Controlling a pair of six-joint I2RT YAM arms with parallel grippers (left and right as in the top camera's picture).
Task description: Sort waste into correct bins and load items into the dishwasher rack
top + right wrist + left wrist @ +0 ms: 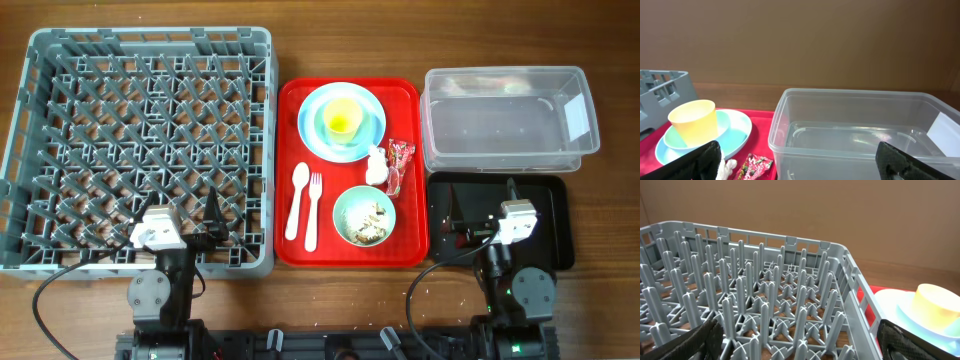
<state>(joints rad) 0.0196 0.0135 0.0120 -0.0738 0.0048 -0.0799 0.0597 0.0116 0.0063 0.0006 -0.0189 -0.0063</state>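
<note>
Plate [311, 122], wrapper [402, 160] staged on red tray [406, 242] for sorting; rack [20, 150] set left of tray, tub [500, 120] right. Left gripper [180, 206], right gripper [481, 198] held wide open, empty.

"What do the robot's arms look like?"

"The left arm [165, 285], at seven o'clock, and the right arm [520, 290], at five o'clock, are black with round grey joints [150, 295]."

"And the hands?"

"The left hand [180, 210] and the right hand [482, 200] each have two black bumpy fingers [695, 340] and a white box [157, 231]. Thin black cables [45, 300] loop beside each arm."
</note>
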